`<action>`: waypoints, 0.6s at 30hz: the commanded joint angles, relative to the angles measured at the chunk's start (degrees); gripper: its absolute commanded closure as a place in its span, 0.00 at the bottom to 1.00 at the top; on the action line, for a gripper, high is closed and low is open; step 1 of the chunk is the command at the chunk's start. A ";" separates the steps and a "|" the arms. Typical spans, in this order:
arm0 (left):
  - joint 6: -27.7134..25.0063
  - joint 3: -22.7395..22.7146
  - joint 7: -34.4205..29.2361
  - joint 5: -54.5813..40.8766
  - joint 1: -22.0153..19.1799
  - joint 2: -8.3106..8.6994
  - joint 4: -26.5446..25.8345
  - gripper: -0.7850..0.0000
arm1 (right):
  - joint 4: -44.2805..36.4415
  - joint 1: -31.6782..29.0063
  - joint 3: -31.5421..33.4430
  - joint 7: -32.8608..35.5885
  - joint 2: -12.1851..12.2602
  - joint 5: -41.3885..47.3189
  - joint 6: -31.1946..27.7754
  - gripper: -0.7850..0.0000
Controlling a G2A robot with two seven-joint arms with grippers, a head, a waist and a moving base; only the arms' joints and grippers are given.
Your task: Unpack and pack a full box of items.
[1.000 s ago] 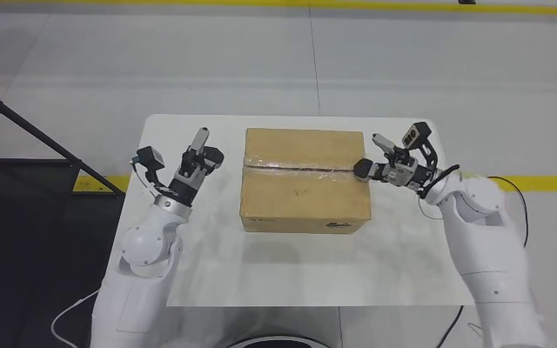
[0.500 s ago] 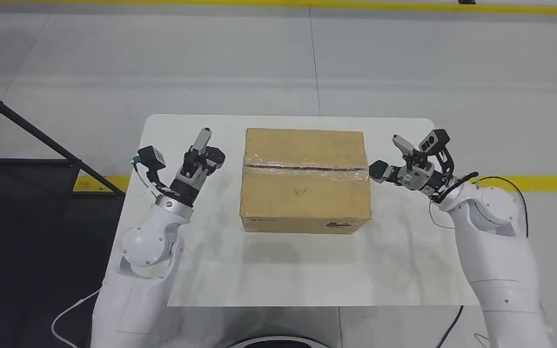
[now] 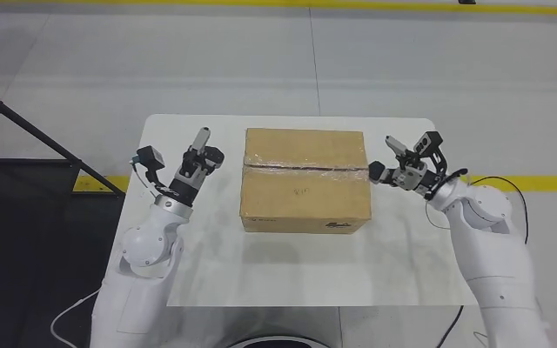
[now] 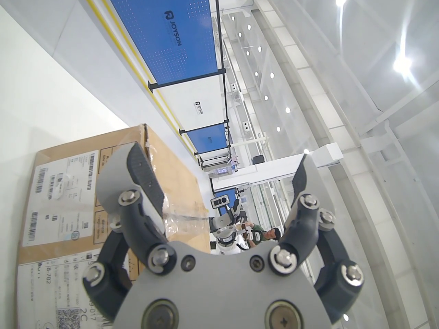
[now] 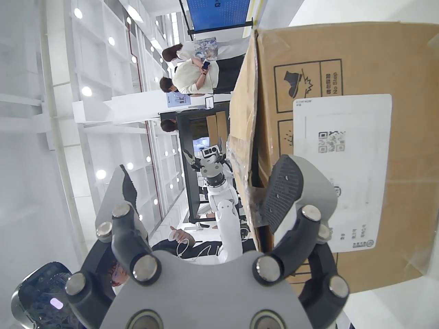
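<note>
The left end effector is spread wide, near the left side of the box but apart from it. The right end effector is spread wide too, just beside the right side. The box sits shut in the middle of the white desk, with clear tape along its top.

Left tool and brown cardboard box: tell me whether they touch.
Apart. The top view shows bare white table between the left tool and the brown cardboard box.
</note>
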 commanded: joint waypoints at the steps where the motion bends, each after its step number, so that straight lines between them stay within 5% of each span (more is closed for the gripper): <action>1: -0.08 -0.11 -0.04 -0.17 0.05 0.03 -0.10 0.00 | 0.39 -0.06 0.27 -0.79 0.07 0.01 0.07 0.00; 9: -0.40 -1.54 -0.15 -0.71 0.55 0.26 -1.30 0.00 | 2.50 -0.59 2.40 -3.63 0.35 1.90 -0.85 0.00; 18: -0.16 -4.22 0.41 -2.04 1.48 0.55 -1.73 0.00 | 3.69 -2.55 5.61 -3.46 0.60 4.82 -10.48 0.00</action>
